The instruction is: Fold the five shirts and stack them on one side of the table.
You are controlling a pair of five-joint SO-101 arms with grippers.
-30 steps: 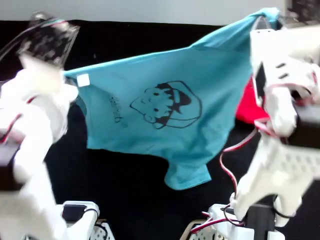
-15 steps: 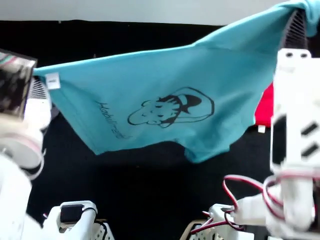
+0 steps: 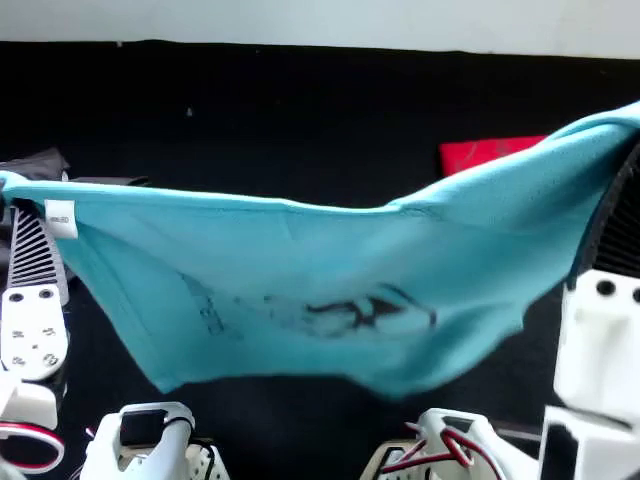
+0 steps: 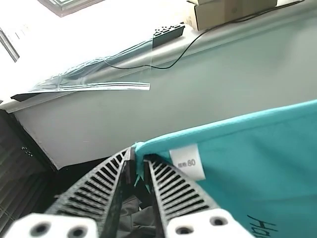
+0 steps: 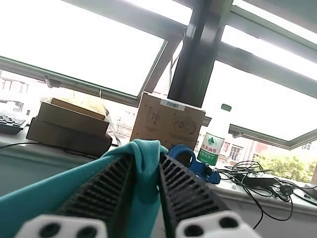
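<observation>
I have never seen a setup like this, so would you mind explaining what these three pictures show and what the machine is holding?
These are two small robot arms beside a black table. One picture looks down from a fixed camera; the other two come from cameras on each arm's wrist. The left gripper and the right gripper each pinch an edge of a teal shirt, stretching it above the table. A red cloth lies farther back.

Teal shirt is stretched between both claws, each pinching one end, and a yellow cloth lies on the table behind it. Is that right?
Not quite. The cloth on the table behind the teal shirt is red, not yellow, as the high view shows. The rest holds: the left claw and right claw each pinch one end.
</observation>
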